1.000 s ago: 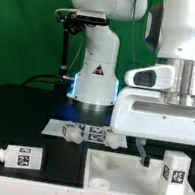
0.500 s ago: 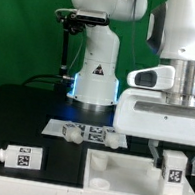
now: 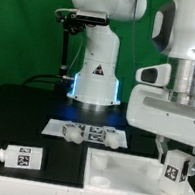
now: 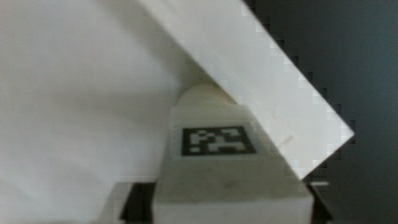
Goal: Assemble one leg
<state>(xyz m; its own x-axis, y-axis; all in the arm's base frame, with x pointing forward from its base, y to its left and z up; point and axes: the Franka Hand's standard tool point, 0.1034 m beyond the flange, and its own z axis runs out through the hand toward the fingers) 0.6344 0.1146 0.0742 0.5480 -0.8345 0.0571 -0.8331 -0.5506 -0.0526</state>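
The gripper (image 3: 180,158) is clamped on a leg (image 3: 177,169), one finger (image 4: 135,203) on each side, tag facing out. It holds the leg upright over the white tray (image 3: 124,176) at the exterior view's right; I can't tell if the leg touches it. A second leg (image 3: 16,157) lies at the left. The marker board (image 3: 88,134) sits by the arm's base.

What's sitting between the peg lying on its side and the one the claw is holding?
In the exterior view, bare black table and the white tray-like board's near corner separate the lying leg from the gripper's held leg.
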